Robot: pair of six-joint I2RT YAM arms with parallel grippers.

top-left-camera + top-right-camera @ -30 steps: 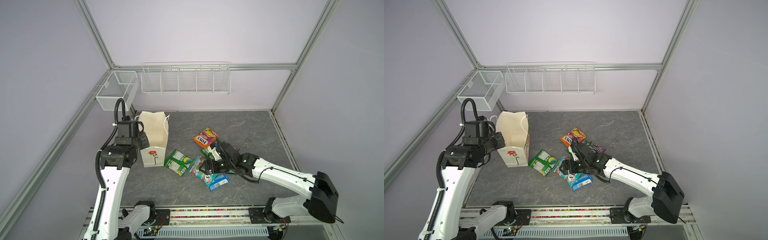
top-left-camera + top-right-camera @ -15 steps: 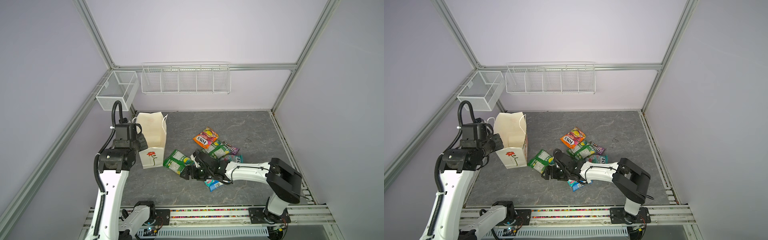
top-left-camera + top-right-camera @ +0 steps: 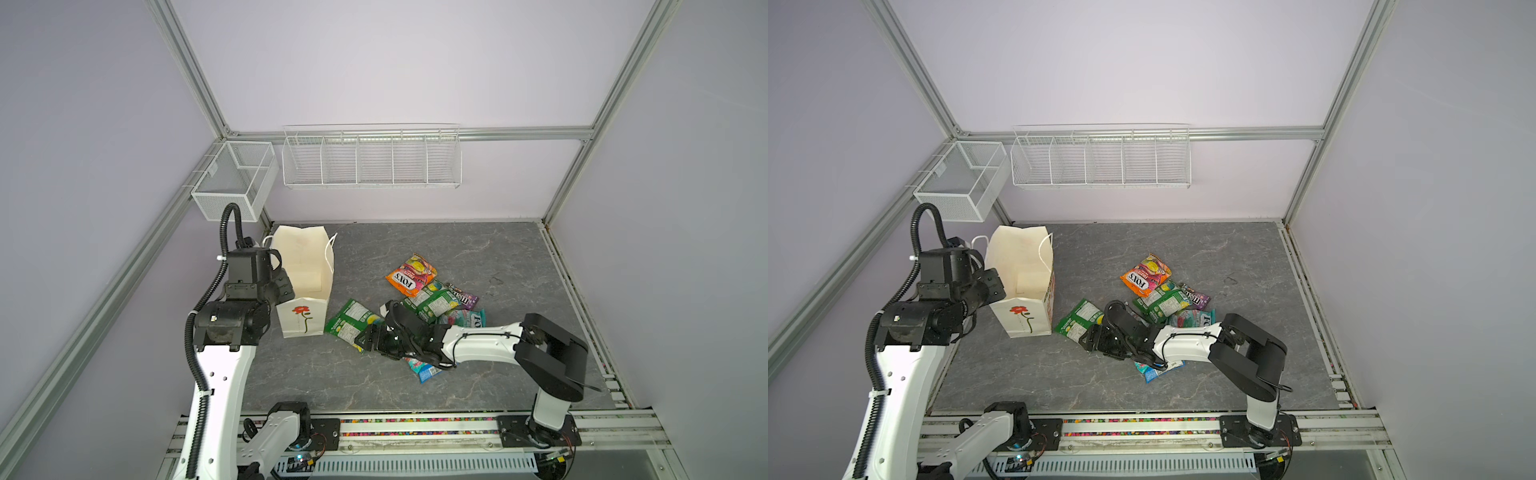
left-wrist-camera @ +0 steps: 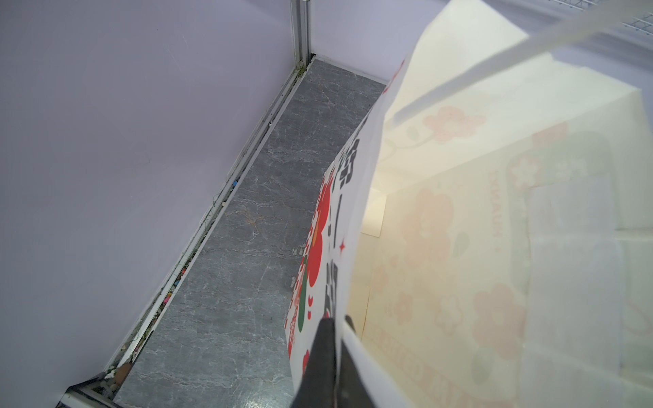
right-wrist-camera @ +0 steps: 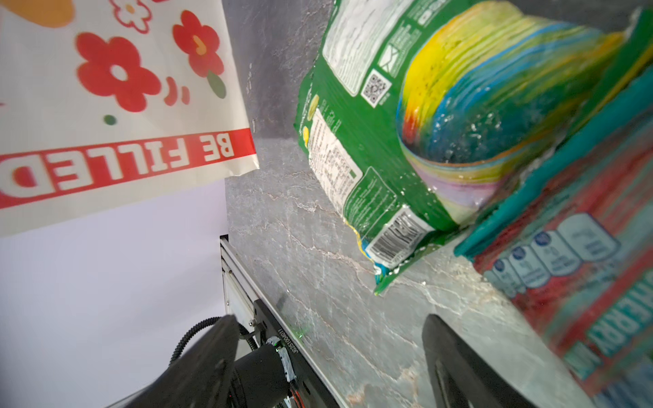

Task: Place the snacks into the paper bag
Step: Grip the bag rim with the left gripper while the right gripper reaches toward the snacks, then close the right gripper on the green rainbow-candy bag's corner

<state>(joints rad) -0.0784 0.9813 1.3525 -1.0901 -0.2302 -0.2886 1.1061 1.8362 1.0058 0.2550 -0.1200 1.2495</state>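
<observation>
Nothing packed yet: the paper bag [image 3: 302,322] stands upright with its mouth open, and what the left wrist view shows of its inside is bare paper. The left gripper [image 4: 335,321] is pinched tight on the bag's rim, steadying the mouth, I judge. The right gripper [image 5: 328,339] sits low over the table [image 3: 415,249], jaws spread wide with nothing between them. The nearest green packet [image 3: 353,325] lies flat just ahead of its fingertips, between them and the bag; I cannot tell if they touch it. The other snacks lie behind that gripper, beside and under its forearm. Count: one bag and seven packets, all on the table — the second green packet [image 3: 434,302], orange FOX'S packet [image 3: 411,275], small purple packet [image 3: 464,298], teal packet [image 3: 467,326], second teal packet [image 3: 417,363] mostly under the arm, and blue bar wrapper [image 3: 430,374]. All seven are left to move.
</observation>
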